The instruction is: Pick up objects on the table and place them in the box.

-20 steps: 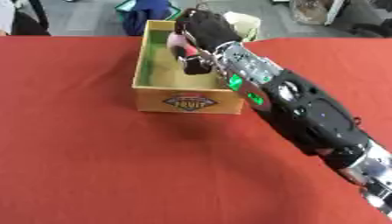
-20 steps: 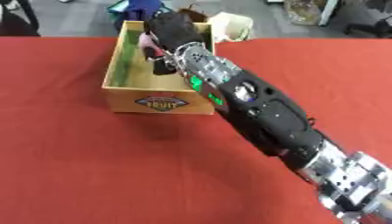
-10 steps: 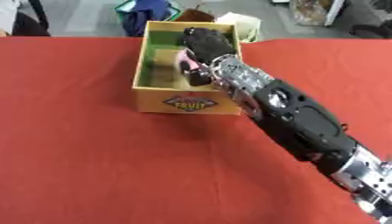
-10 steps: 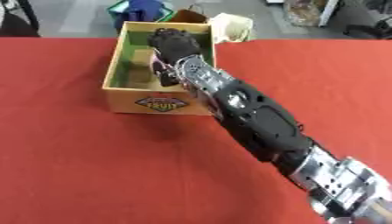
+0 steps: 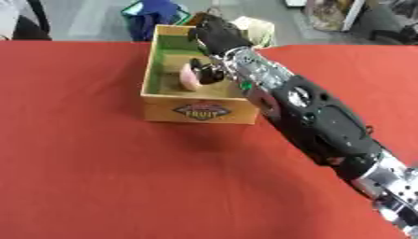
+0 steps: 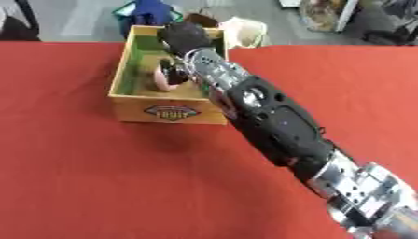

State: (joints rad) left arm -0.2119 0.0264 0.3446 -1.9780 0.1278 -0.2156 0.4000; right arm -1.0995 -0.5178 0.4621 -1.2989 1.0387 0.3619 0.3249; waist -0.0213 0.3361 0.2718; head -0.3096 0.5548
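Reaching in from the near right, the robot's right arm runs diagonally across the red desk (image 5: 90,177) and its right hand (image 5: 214,33) hangs over the far end of the wooden box (image 5: 200,111), which stands at the far side of the desk with its long axis running near to far. A pink object (image 5: 189,77) sits inside the box, near the middle, just to the near left of the hand. Dark fingers (image 5: 204,74) curl down beside it, touching or almost touching, but whether they grip it I cannot tell. Judging by this, the placing step looks nearly done; the next move depends on the hand lifting straight up and clearing the right wall. No left hand shows.
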